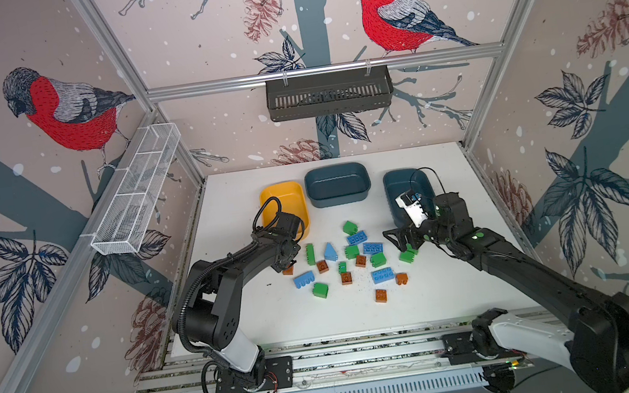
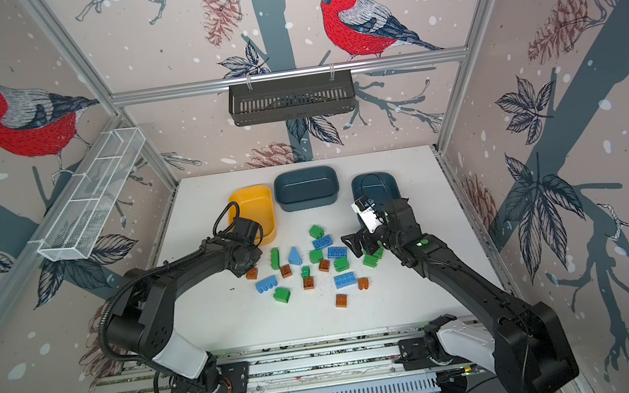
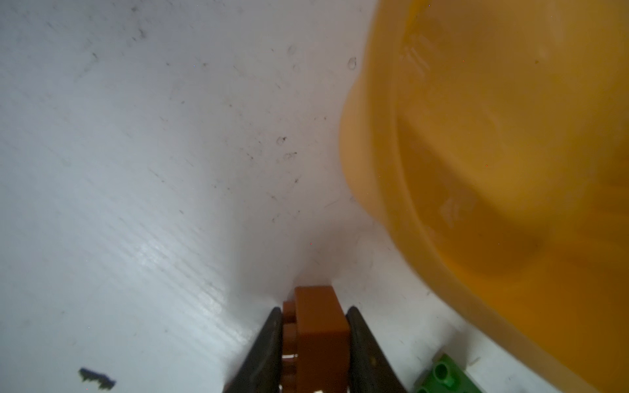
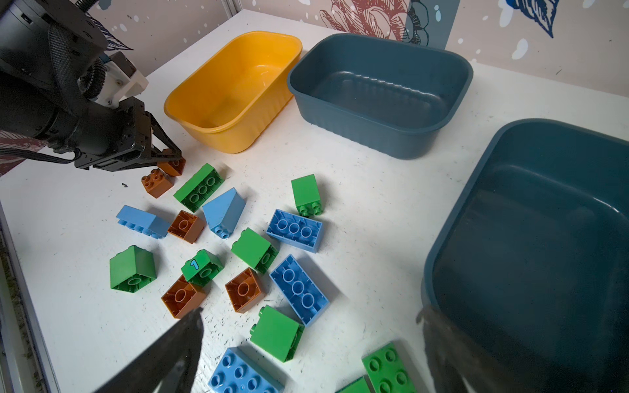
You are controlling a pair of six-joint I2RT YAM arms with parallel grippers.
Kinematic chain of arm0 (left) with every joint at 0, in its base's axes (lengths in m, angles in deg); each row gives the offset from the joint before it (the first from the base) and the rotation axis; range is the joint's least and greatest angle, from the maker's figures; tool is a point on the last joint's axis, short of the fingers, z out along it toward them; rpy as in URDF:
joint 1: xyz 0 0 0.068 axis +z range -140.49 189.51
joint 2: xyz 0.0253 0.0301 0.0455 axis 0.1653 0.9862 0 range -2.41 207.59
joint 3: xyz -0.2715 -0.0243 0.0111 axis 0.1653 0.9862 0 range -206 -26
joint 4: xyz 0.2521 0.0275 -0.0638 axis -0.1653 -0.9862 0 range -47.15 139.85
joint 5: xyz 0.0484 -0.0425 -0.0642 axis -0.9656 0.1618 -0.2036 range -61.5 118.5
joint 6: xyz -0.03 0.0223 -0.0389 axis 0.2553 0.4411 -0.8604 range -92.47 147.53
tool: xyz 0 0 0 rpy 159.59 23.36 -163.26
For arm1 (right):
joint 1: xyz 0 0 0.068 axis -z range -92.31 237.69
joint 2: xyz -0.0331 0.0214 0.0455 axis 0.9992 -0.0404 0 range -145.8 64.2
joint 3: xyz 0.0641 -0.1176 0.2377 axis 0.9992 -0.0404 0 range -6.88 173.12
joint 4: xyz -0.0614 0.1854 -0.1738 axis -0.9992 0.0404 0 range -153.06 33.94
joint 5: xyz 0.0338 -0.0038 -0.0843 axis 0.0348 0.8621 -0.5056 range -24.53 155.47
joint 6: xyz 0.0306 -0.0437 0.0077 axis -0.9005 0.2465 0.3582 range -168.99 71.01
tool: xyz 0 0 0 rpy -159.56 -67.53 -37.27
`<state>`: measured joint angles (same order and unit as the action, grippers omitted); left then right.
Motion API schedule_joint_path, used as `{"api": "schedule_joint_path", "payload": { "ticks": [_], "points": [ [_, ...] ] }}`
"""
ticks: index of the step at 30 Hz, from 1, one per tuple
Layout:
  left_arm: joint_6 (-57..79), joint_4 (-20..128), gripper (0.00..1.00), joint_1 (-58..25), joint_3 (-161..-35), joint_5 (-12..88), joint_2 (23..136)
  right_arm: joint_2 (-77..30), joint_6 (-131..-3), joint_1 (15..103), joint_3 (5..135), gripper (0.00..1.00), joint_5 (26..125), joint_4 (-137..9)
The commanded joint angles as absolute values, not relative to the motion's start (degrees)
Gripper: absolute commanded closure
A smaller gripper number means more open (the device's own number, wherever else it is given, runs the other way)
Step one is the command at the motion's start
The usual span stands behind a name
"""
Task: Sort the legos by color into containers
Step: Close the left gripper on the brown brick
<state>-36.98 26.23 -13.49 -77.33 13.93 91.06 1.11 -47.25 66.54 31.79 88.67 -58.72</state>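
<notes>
Where the white table (image 1: pixel 271 325) came closest to us, well short of the yellow tub (image 1: pixel 286 195), a lone brown piece (image 1: pixel 381 295) lay by itself. Behind it the legos (image 1: pixel 382 275) were scattered loose on the table on the near side of the yellow tub, with brown, green and light blue mixed together. Over the end of that scatter away from the yellow tub hung the right gripper (image 4: pixel 309 313), its jaws spread wide and nothing between them. At the edge of the scatter nearest the yellow tub, the left gripper (image 3: pixel 315 310) had its jaws pressed against two opposite sides of a small brown brick (image 3: pixel 320 326), closed as far as the brick allowed. We could not tell whether that brick was clear of the table. A second brown brick (image 4: pixel 157 182) sat just beside it. Farther back stood the yellow tub itself, with a dark teal tub (image 1: pixel 338 190) just to its right. Another teal tub (image 1: pixel 397 189) stood farther right of the yellow one, partly hidden by the right arm.
</notes>
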Motion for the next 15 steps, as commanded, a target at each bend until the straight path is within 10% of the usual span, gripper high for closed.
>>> {"api": "schedule_joint_path", "payload": {
  "ticks": [1, 15],
  "points": [
    [-36.4, 24.8, 0.66, -13.5, -76.7, 13.0, 91.3, 0.8, -46.6, 66.5, 32.2, 0.01, 88.3, -58.6],
    [-31.7, 20.0, 0.86, -13.4, -78.7, 10.5, 88.1, 1.2, -46.5, 66.9, 33.4, 0.01, 90.4, -57.4]
  ]
}}
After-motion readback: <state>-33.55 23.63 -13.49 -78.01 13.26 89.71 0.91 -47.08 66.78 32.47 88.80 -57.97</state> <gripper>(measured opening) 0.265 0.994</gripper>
